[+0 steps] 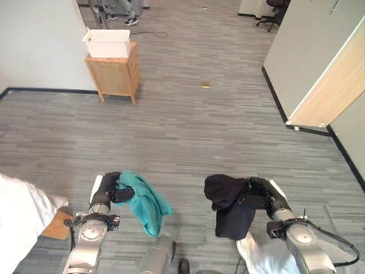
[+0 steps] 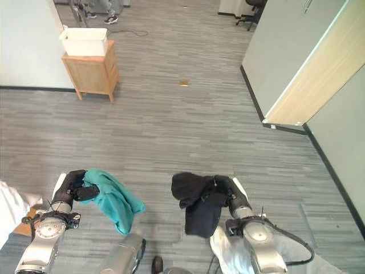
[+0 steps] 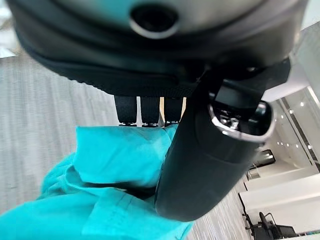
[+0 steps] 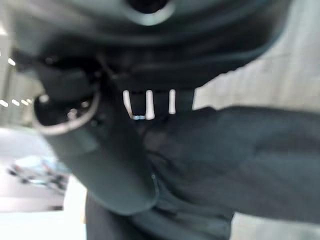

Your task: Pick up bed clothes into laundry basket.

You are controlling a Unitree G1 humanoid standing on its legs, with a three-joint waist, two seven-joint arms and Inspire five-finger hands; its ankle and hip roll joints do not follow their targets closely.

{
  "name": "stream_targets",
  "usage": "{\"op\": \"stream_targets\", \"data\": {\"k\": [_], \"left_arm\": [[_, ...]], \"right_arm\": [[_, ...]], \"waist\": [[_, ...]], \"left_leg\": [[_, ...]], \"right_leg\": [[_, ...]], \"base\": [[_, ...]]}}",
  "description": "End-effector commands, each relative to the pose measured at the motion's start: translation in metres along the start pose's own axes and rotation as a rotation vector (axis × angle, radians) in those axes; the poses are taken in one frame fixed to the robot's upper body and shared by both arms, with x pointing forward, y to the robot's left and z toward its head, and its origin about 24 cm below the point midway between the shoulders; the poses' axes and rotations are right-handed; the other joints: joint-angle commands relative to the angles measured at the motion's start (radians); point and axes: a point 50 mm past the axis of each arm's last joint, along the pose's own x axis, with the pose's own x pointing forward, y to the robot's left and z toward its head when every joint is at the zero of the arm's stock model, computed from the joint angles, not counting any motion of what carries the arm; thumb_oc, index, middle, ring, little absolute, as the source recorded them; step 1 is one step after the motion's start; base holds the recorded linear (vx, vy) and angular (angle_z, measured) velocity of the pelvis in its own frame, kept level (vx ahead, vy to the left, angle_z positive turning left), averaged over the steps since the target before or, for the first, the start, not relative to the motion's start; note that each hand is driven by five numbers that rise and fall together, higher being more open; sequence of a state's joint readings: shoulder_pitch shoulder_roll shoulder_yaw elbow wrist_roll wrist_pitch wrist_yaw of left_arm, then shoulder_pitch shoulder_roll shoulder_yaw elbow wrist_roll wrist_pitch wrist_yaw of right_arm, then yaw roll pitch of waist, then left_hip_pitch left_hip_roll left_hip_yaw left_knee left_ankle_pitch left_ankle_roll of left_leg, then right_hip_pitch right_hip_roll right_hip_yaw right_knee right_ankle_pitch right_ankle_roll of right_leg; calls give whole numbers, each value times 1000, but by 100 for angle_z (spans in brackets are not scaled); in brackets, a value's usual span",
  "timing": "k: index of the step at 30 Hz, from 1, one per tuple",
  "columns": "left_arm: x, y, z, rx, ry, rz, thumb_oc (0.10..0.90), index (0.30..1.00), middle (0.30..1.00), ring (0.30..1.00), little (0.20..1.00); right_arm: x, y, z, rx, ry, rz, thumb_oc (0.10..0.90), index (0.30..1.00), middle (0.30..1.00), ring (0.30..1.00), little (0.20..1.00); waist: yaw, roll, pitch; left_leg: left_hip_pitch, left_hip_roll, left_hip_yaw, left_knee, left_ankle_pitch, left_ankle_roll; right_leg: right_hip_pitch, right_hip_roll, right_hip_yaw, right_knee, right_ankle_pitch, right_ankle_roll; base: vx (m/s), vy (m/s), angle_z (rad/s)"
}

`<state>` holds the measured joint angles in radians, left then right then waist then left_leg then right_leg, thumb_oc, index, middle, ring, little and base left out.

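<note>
A teal cloth [image 1: 145,201] is gripped by the left hand [image 1: 109,190], with the thumb and fingers curled round it, and it hangs down above the grey floor [image 1: 188,125]. A black cloth [image 1: 229,205] is gripped the same way by the right hand [image 1: 259,195] and is held up off the floor too. A white laundry basket [image 1: 106,43] is seen far ahead, set on top of a small wooden cabinet [image 1: 116,74] by the wall [image 1: 40,45]. White bedding [image 1: 17,217] is seen just beside the left arm
</note>
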<state>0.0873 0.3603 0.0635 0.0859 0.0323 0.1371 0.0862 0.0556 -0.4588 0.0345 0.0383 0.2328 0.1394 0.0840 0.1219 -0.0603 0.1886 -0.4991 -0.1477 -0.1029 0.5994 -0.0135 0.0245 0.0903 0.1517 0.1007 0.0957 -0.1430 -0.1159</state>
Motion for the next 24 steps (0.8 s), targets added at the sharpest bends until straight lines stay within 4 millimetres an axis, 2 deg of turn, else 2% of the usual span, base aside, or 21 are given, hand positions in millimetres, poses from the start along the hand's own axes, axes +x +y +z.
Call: {"op": "stream_targets", "data": {"k": [1,3,4,5,6,7,8,9,10,12,13,15,16,17,18,19,20,21,22,23,24], "left_arm": [[13,23,73,40,-330,107,400,300,300,300,300],[14,24,75,53,-330,128,400,300,300,300,300],[15,23,75,54,-327,130,400,300,300,300,300],[16,24,77,53,-330,151,400,300,300,300,300],[15,25,73,72,-319,160,400,300,300,300,300],[15,24,75,107,-323,167,400,300,300,300,300],[14,23,73,142,-319,168,400,300,300,300,300],[14,23,74,138,-319,159,400,300,300,300,300],[14,21,76,137,-323,162,400,300,300,300,300],[17,11,88,137,-375,142,400,300,300,300,300],[19,1,96,127,-401,99,400,300,300,300,300],[18,-13,96,183,-414,15,400,300,300,300,300],[16,-21,98,177,-430,-24,400,300,300,300,300],[15,-31,105,148,-462,-72,400,300,300,300,300],[16,-45,120,145,-521,-121,400,300,300,300,300],[16,-45,120,146,-521,-121,400,300,300,300,300],[15,-52,128,161,-552,-156,400,300,300,300,300],[15,-56,134,269,-587,-183,400,300,300,300,300],[10,-58,143,360,-640,-211,400,300,300,300,300],[6,-68,155,242,-696,-259,400,300,300,300,300],[7,-69,155,241,-697,-261,400,300,300,300,300]], "right_arm": [[20,9,74,-45,-324,105,400,300,300,300,300],[28,25,81,-49,-331,175,400,300,300,300,300],[32,32,84,-39,-332,197,400,300,300,300,300],[35,40,88,-30,-341,232,400,300,300,300,300],[36,47,91,-28,-352,257,400,300,300,300,300],[35,55,89,-22,-348,282,400,300,300,300,300],[36,65,87,-24,-342,313,400,300,300,300,300],[34,65,86,-12,-343,305,400,300,300,300,300],[33,69,84,12,-340,312,400,300,300,300,300],[35,84,87,33,-352,342,400,300,300,300,300],[33,89,83,74,-341,353,400,300,300,300,300],[24,83,70,70,-305,343,400,300,300,300,300],[16,76,65,69,-298,324,400,300,300,300,300],[11,69,64,89,-308,303,400,300,300,300,300],[9,60,68,124,-338,260,400,300,300,300,300],[9,60,68,125,-337,260,400,300,300,300,300],[8,53,72,116,-366,231,400,300,300,300,300],[6,46,76,65,-380,219,400,300,300,300,300],[8,38,78,34,-376,194,400,300,300,300,300],[2,35,76,131,-402,145,400,300,300,300,300],[2,34,75,132,-403,144,400,300,300,300,300]], "waist": [[70,-8,-91],[108,-8,-116],[114,-14,-123],[120,-27,-127],[129,-46,-133],[142,-72,-150],[166,-90,-160],[163,-66,-159],[143,-33,-147],[86,16,-107],[50,31,-104],[2,40,-93],[-33,42,-94],[-57,25,-91],[-96,-5,-97],[-99,1,-93],[-116,-18,-103],[-115,-28,-109],[-96,-26,-115],[-118,-40,-127],[-115,-39,-128]], "left_leg": [[167,7,-56,-521,229,0],[158,7,-78,-615,257,-13],[160,18,-45,-630,273,-19],[169,16,15,-615,286,-17],[185,17,28,-600,275,-3],[193,-7,31,-591,274,14],[210,-25,27,-551,249,28],[242,-10,12,-526,203,53],[309,0,-18,-511,154,74],[427,13,-57,-529,123,102],[467,20,-94,-550,122,107],[537,21,-170,-564,125,105],[565,24,-205,-581,122,90],[588,21,-209,-584,105,70],[610,4,-253,-582,87,39],[621,12,-258,-585,81,42],[629,11,-283,-582,62,34],[636,24,-283,-587,28,25],[630,42,-280,-553,28,11],[624,50,-294,-537,24,0],[623,51,-293,-536,23,0]], "right_leg": [[148,-51,140,-33,79,98],[226,-59,159,-15,64,104],[248,-74,155,-4,59,110],[265,-91,163,23,79,121],[260,-117,155,75,115,144],[240,-152,129,173,235,200],[221,-196,82,313,388,258],[144,-164,59,527,474,282],[54,-129,35,734,474,279],[-141,-119,-6,964,393,244],[-220,-109,-2,1000,345,216],[-320,-61,11,941,292,204],[-349,-78,22,813,282,196],[-351,-140,17,622,275,197],[-279,-170,28,218,283,217],[-260,-166,21,202,283,216],[-242,-143,83,110,261,234],[-206,-138,94,58,238,240],[-147,-133,91,30,216,232],[-131,-102,160,43,238,220],[-131,-101,161,41,240,220]], "base": [[848,1,-80],[853,19,-72],[821,67,-82],[736,74,-72],[795,100,-55],[821,108,-3],[801,140,-23],[861,219,-60],[768,283,-78],[658,237,2],[592,32,91],[597,-106,130],[573,-169,127],[697,-280,220],[542,-224,257],[493,-270,260],[270,-213,133],[288,-304,97],[266,-351,33],[177,-254,16],[174,-218,-51]]}}
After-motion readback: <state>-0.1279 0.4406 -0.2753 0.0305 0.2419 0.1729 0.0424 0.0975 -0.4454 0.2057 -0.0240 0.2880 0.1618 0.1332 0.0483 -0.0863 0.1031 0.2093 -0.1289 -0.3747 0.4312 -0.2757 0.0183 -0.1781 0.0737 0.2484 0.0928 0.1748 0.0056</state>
